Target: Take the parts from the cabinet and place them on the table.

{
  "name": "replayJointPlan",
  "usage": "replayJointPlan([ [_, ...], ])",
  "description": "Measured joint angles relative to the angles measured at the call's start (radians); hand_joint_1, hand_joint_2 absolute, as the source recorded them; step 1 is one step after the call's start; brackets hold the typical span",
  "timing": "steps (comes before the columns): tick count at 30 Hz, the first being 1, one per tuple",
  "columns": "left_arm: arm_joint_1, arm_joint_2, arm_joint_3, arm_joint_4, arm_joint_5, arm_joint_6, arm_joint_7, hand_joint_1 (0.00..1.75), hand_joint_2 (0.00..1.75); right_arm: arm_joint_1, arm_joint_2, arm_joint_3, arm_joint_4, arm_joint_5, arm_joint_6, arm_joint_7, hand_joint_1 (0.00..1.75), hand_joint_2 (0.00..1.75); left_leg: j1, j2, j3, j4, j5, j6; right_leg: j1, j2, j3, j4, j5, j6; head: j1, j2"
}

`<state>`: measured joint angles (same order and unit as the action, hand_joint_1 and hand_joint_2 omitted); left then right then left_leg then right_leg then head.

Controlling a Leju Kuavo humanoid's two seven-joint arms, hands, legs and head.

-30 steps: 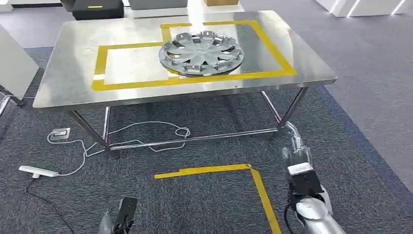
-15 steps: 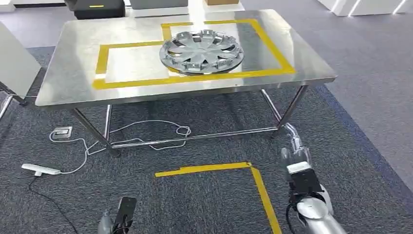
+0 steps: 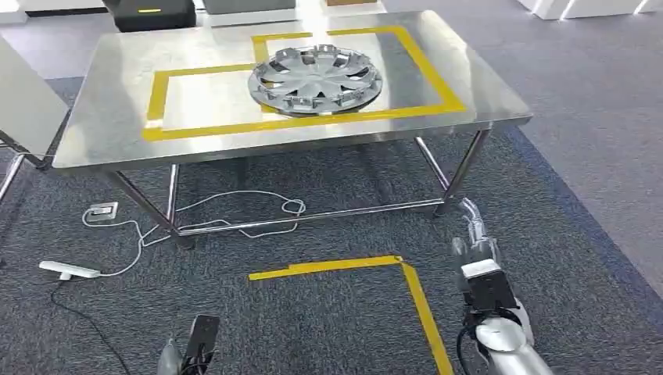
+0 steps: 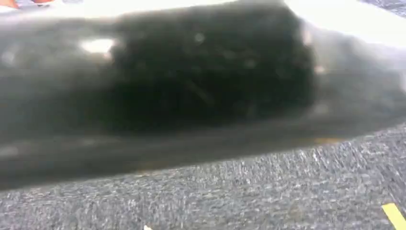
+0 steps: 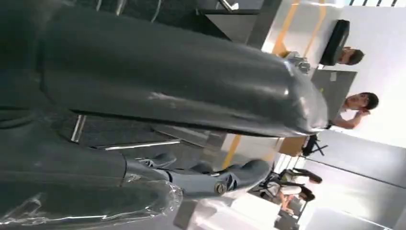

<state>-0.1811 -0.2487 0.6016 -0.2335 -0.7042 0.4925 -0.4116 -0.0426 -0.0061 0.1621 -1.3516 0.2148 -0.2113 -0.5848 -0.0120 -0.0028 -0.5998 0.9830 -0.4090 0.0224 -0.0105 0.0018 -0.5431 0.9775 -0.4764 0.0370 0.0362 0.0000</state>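
One hubcap (image 3: 316,79) on table (image 3: 117,117); right hand (image 3: 472,234) hangs near table, fingers apart, empty; left hand (image 3: 191,351) unclear. Judged: placement done; next, fetch another part.

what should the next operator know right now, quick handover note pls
Left hand: low at the robot's side above the carpet; the views do not settle whether it is open or shut.
Right hand: hangs low by the table's near right leg, fingers apart, holding nothing.
Hubcap: lies on the steel table, inside the yellow tape outline, overlapping the inner tape line.
Done: one part is on the table.
Left: the cabinet is out of sight from here, so I cannot tell how many parts remain; probably go back and check it.
Note: cables and a power strip lie on the carpet near the table's left legs.
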Motion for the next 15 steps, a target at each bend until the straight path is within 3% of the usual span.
replayJointPlan([
  [2,0.000,0.000,0.000,0.000,0.000,0.000,0.000,0.00,0.00,-0.001,0.000,-0.001,0.000,0.000,0.000,0.000,0.00,0.00,0.002,0.000,-0.004,0.005,-0.007,-0.012,-0.004,-0.002,0.001,-0.009,0.011,-0.018,0.001,0.000],
  [3,0.000,0.000,0.000,0.000,0.000,0.000,0.000,0.00,0.00,-0.003,0.000,-0.002,0.000,0.000,0.000,0.000,0.00,0.00,0.004,0.000,-0.016,0.040,-0.045,-0.018,-0.004,-0.003,-0.001,-0.009,0.014,-0.024,-0.003,0.000],
  [4,0.000,0.000,0.000,0.000,0.000,0.000,0.000,0.00,0.00,-0.004,0.000,-0.002,0.000,0.000,0.000,0.000,0.00,0.00,0.006,0.000,-0.041,0.102,-0.087,-0.022,-0.003,-0.003,-0.004,-0.009,0.016,-0.029,-0.005,0.000],
  [6,0.002,0.001,0.000,0.000,0.000,0.000,0.000,0.00,0.00,-0.001,0.000,-0.002,0.000,0.000,0.000,0.000,0.00,0.00,0.007,0.000,-0.114,0.277,-0.170,-0.028,0.001,-0.004,-0.013,-0.008,0.019,-0.033,-0.004,0.000],
  [7,0.003,0.001,0.000,0.000,0.000,0.000,0.000,0.00,0.00,0.000,0.000,-0.002,0.001,0.000,0.000,0.000,0.00,0.00,0.008,0.000,-0.132,0.324,-0.183,-0.028,0.002,-0.004,-0.016,-0.007,0.021,-0.035,-0.004,0.000],
  [8,0.005,0.001,0.000,0.000,0.000,0.000,0.000,0.00,0.00,0.002,0.000,-0.002,0.001,0.000,0.000,0.000,0.00,0.00,0.008,0.000,-0.123,0.318,-0.169,-0.027,0.003,-0.004,-0.019,-0.006,0.023,-0.034,-0.004,0.000],
  [9,0.005,0.001,0.000,0.000,0.000,0.000,0.000,0.00,0.00,0.002,0.000,-0.002,0.001,0.000,0.000,0.000,0.00,0.00,0.008,0.000,-0.096,0.273,-0.139,-0.025,0.003,-0.004,-0.022,-0.004,0.023,-0.034,-0.004,0.000],
  [11,0.003,0.002,0.000,0.000,0.000,0.000,0.000,0.00,0.00,0.001,0.000,-0.002,0.001,0.000,0.000,0.000,0.00,0.00,0.008,0.000,0.003,0.106,-0.061,-0.018,0.003,-0.003,-0.022,0.003,0.022,-0.033,-0.005,0.000],
  [12,0.002,0.002,0.000,0.000,0.000,0.000,0.000,0.00,0.00,0.001,0.000,-0.002,0.001,0.000,0.000,0.000,0.00,0.00,0.007,0.000,0.042,0.033,-0.056,-0.012,0.004,-0.004,-0.024,0.005,0.022,-0.031,-0.003,0.000],
  [13,0.000,0.001,0.000,0.000,0.000,0.000,0.000,0.00,0.00,0.000,0.000,-0.003,0.000,0.000,0.000,0.000,0.00,0.00,0.005,-0.001,0.050,0.009,-0.063,-0.009,0.011,-0.002,-0.031,0.013,0.020,-0.024,-0.004,0.000],
  [15,0.001,0.002,0.000,0.000,0.000,0.000,0.000,0.00,0.00,0.001,0.000,-0.002,0.001,0.000,0.000,0.000,0.00,0.00,0.002,-0.001,0.041,0.018,-0.062,-0.003,0.007,-0.004,-0.036,0.012,0.025,-0.014,-0.006,0.000],
])
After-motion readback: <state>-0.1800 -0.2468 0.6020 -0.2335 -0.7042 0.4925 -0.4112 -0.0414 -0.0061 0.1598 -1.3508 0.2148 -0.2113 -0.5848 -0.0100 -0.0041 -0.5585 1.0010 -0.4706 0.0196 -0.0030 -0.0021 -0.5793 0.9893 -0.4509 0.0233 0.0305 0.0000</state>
